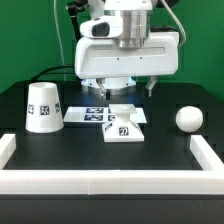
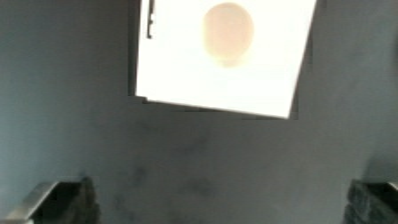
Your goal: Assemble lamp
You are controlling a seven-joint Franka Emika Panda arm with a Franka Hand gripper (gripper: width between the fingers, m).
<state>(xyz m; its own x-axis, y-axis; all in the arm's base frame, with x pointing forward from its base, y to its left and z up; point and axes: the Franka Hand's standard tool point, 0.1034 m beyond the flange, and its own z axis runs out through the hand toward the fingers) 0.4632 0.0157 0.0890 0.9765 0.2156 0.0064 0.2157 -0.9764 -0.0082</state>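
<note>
The pedestal-shaped lamp base (image 1: 124, 124) lies on the black table near the middle. In the wrist view the base (image 2: 222, 55) is a white square with a pale oval socket. The tapered shade (image 1: 43, 108) stands at the exterior view's left. The ball-shaped bulb (image 1: 186, 118) rests at the exterior view's right. My gripper (image 1: 125, 92) hangs just above and behind the base. It is open and empty. In the wrist view, the gripper (image 2: 214, 205) has its fingertips (image 2: 54, 200) wide apart over bare table, with the base ahead of them.
The marker board (image 1: 98, 112) lies flat between the shade and the base, partly under the gripper. A white rail (image 1: 110, 181) borders the table's front, with side rails at both ends. A green wall stands behind.
</note>
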